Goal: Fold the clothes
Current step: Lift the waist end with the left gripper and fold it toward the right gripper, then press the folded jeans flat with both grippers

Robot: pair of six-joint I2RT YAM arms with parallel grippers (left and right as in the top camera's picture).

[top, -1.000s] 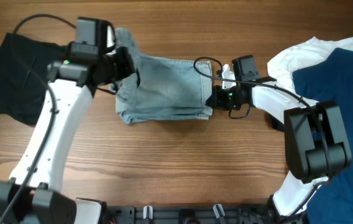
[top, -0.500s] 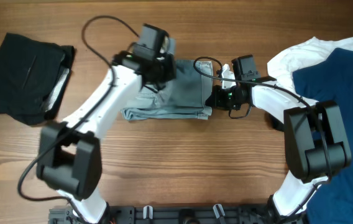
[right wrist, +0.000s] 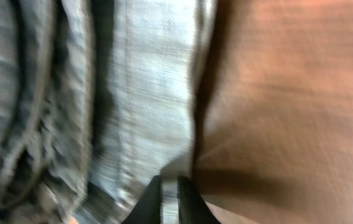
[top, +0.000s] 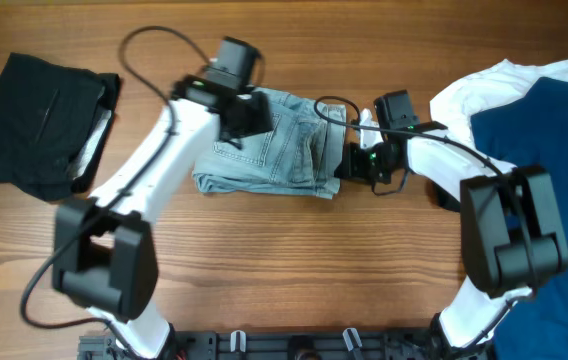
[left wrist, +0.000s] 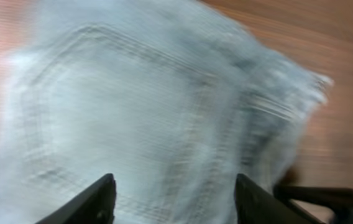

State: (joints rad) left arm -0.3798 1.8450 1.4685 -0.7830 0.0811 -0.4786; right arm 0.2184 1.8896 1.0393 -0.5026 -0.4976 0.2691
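Note:
The light-blue denim shorts [top: 284, 150] lie folded into a short bundle on the wooden table [top: 284, 270], with a patch pocket facing up. My left gripper [top: 247, 115] hovers over their upper left part. In the left wrist view its jaws [left wrist: 175, 199] stand wide open above the blurred denim [left wrist: 133, 112], with nothing between them. My right gripper [top: 342, 162] sits at the shorts' right edge. In the right wrist view its fingers [right wrist: 178, 196] are nearly together and just opening, having let go of the denim edge [right wrist: 145, 93].
A folded black garment [top: 34, 125] lies at the far left. A white garment [top: 484, 85] and a navy one [top: 544, 130] are heaped at the right, beside the right arm. Bare wood runs along the front of the table.
My left arm swung right from the shorts' left end, carrying cloth over the bundle, and its jaws opened and let go. The right gripper stayed at the right edge.

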